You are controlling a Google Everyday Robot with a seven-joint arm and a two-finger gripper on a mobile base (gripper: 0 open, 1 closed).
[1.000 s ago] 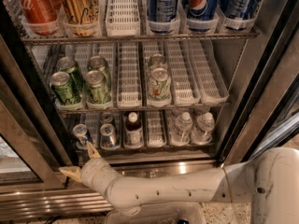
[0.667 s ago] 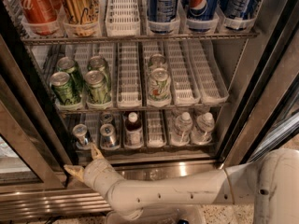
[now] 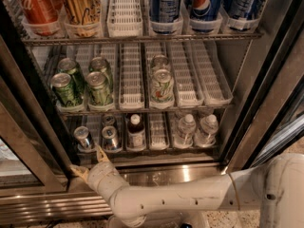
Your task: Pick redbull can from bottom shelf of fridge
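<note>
The fridge stands open in front of me. Its bottom shelf carries white slotted lane trays. Two slim silver redbull cans stand at its left front: one in the leftmost lane, another beside it on the right. My gripper is at the shelf's front edge, just below and in front of the left can. It is open and empty, with one tan finger pointing up between the two cans and the other low on the left.
A dark bottle and two water bottles share the bottom shelf. Green cans stand at the left of the rack above. Cola cans sit on top. The door frame is close on the left, the ribbed steel base below.
My gripper has moved a little to the right, closer to the left redbull can. The cans have not moved.
</note>
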